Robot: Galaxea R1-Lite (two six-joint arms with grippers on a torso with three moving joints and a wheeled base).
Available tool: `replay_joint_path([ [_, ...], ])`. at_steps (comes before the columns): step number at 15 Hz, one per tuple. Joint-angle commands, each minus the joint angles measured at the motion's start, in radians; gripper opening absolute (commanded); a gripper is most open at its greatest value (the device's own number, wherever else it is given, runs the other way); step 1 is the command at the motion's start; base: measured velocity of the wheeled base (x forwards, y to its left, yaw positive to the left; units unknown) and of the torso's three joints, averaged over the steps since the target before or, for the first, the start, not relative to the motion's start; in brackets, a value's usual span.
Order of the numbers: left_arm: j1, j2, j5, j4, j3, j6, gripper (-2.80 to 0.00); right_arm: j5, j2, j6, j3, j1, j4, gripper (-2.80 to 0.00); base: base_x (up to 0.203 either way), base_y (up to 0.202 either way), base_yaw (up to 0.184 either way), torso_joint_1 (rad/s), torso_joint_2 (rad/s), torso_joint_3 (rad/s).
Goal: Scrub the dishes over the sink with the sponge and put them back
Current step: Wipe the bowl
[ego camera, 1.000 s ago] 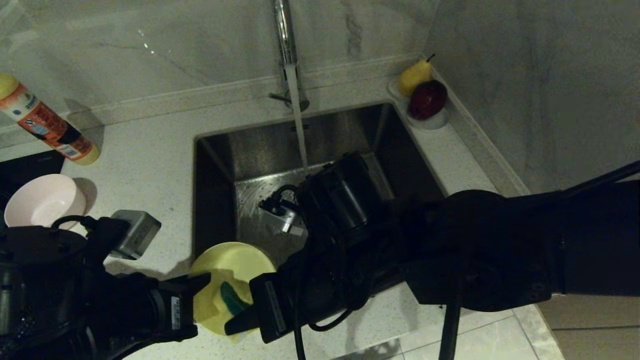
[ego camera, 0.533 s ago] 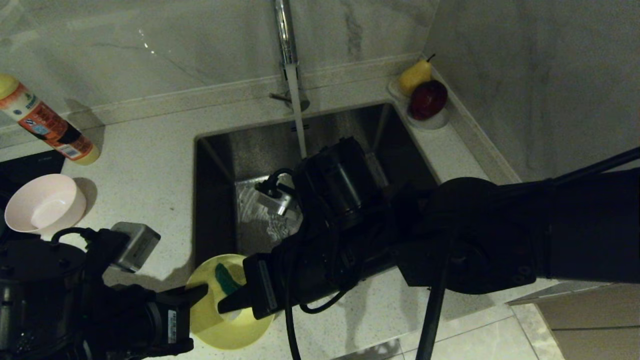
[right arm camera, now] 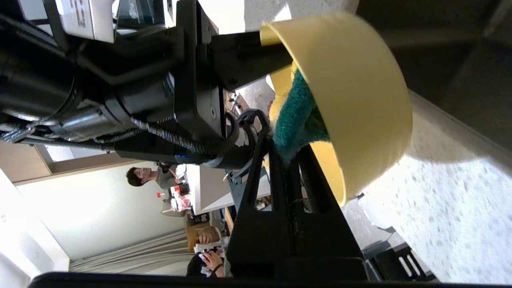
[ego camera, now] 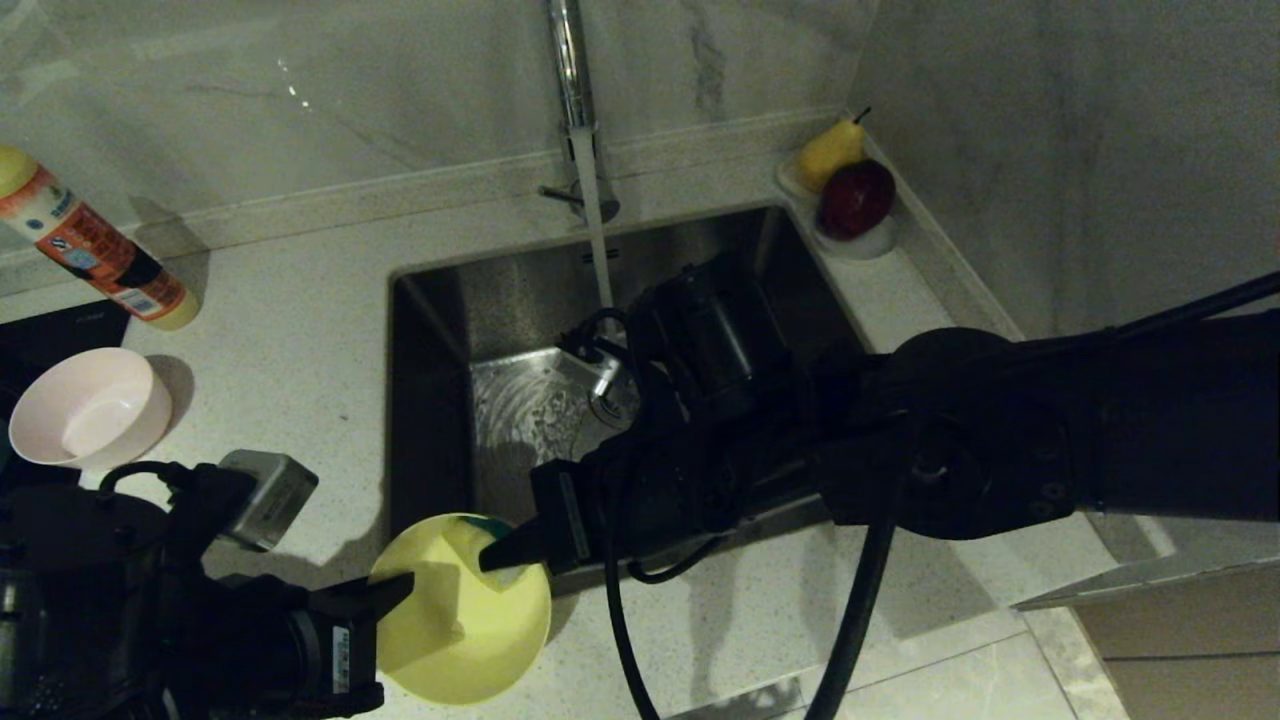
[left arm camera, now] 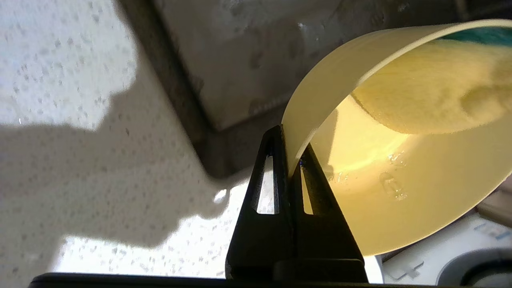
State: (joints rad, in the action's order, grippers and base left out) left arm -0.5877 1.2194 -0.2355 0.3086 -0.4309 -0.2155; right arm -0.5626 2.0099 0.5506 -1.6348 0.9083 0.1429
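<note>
Sponge [ego camera: 487, 526] moved toward yellow bowl [ego camera: 460, 610] rim — right pincer [ego camera: 497, 553] grips it | left pincer [ego camera: 398, 587] pinches bowl | speckled counter [ego camera: 290, 330]

Plastic, foam and steel at a wet stone worktop.
The yellow bowl [left arm camera: 400, 192] was smooth, glossy plastic, beaded with water inside. The sponge [right arm camera: 294, 116] showed a coarse, fibrous green scouring face over porous yellow foam. The sink [ego camera: 520, 300] was brushed stainless steel, the tap [ego camera: 568, 60] polished chrome. The worktop [ego camera: 290, 330] looked like pale speckled stone, the wall [ego camera: 300, 90] glossy veined marble.
</note>
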Motion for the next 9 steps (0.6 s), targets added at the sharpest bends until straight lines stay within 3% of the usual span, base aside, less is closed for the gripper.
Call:
replay_joint_path([
  [1,0.0,-0.003,-0.004,0.03,-0.002,-0.005,-2.8,-0.003,-0.044,0.0,0.016,-0.001,0.024,-2.8,0.0,0.0,0.0,0.0,0.0,0.0],
  [9,0.003,0.012,-0.01,0.055,-0.008,-0.011,-2.8,-0.007,-0.087,-0.004,0.101,0.045,0.034,-2.8,0.0,0.0,0.0,0.0,0.0,0.0],
])
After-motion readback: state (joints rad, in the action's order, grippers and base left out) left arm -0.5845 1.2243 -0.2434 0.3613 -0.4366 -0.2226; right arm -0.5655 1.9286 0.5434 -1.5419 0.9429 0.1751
